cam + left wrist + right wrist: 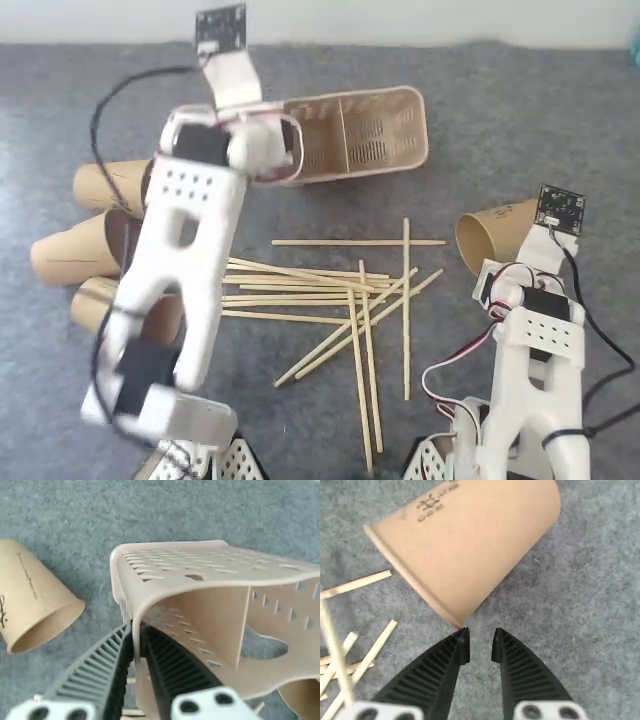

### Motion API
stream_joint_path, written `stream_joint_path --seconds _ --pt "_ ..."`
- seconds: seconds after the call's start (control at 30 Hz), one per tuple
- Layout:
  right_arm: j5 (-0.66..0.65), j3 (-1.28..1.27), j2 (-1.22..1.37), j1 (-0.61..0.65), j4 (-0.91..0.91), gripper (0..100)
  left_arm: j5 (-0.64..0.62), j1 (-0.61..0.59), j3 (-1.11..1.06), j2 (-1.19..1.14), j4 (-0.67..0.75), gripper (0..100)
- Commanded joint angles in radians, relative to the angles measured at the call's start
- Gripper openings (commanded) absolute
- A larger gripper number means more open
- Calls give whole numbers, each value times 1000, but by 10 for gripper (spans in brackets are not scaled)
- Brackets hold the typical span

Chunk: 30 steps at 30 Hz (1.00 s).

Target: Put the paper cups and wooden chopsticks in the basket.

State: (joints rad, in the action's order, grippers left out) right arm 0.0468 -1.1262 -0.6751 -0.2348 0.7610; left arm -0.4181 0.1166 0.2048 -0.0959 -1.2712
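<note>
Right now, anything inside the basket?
Nothing visible: the basket compartments look bare in the high and left wrist views. The left gripper, shut on its rim, and the left arm cover part of the gripped end, so that part is unknown.

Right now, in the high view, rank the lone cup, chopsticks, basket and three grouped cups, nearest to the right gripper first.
1. Lone cup, right at the right gripper.
2. Chopsticks, mid-table.
3. Basket, far side.
4. Three cups, left.
</note>
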Motion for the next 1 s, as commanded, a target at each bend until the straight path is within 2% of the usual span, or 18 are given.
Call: stream_joint_path --seconds 0.0,0.37,0.43,0.6,0.7,0.87,0.97 --pt "3 3 -45 13 2 102 -14 -3 242 -180 -74 12" --pt "3 3 -41 13 2 102 -14 -38 877 -674 -288 21" --pt "3 3 -38 13 -1 102 -14 -58 986 -746 -322 70" --pt "3 3 -35 15 -7 102 -57 -78 1265 -861 -474 288" --pt "3 3 -35 15 -7 102 -37 -72 1356 -876 -486 238" --pt "3 3 -35 15 -7 102 40 -55 1359 -832 -485 8" --pt "3 3 -35 15 -7 102 43 -52 1357 -802 -485 13"
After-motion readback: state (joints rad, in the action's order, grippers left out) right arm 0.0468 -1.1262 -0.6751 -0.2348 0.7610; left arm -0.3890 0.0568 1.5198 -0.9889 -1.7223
